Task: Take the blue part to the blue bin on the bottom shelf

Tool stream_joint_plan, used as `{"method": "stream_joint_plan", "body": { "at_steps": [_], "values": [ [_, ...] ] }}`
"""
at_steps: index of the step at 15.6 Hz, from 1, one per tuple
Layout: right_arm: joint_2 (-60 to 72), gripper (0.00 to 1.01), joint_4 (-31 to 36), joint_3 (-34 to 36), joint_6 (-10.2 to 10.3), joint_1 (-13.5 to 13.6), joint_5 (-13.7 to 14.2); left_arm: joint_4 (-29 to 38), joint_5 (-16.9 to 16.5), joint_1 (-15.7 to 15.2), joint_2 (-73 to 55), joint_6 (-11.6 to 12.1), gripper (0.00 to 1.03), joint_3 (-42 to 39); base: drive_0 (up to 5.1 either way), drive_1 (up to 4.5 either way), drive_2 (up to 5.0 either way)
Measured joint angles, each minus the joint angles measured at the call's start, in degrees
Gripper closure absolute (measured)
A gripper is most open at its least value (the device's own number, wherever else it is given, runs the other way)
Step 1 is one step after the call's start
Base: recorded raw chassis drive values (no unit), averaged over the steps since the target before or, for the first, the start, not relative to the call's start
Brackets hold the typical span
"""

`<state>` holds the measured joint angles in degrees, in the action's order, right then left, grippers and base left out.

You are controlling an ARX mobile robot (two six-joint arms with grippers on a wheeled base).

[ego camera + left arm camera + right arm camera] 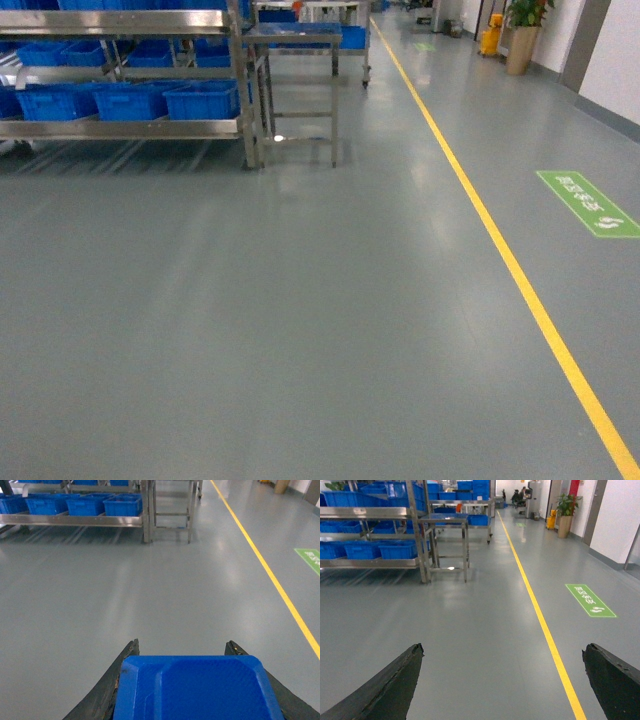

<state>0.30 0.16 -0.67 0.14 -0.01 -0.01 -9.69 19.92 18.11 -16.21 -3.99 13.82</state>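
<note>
the blue part [197, 687] sits clamped between the fingers of my left gripper [182, 680], filling the bottom of the left wrist view; my right gripper [502, 680] is spread wide and holds nothing; the bottom shelf [120, 128] carries a row of blue bins [202, 100] on the rack [240, 80] well ahead across bare grey floor [300, 330]; step in hand, by my judgement: transport; the next move calls for closing on the rack, then lowering the left arm over the bare blue bin; which one it is i cannot tell from here.
</note>
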Motion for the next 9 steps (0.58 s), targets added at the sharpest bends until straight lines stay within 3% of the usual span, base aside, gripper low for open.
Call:
{"method": "stream_joint_plan", "body": {
  "at_steps": [9],
  "values": [
    [0.00, 0.03, -0.31, 0.00, 0.00, 0.00, 0.00, 0.11, 0.04, 0.07, 0.09, 0.15, 0.60, 0.00, -0.1, 4.23, -4.4]
  ]
}}
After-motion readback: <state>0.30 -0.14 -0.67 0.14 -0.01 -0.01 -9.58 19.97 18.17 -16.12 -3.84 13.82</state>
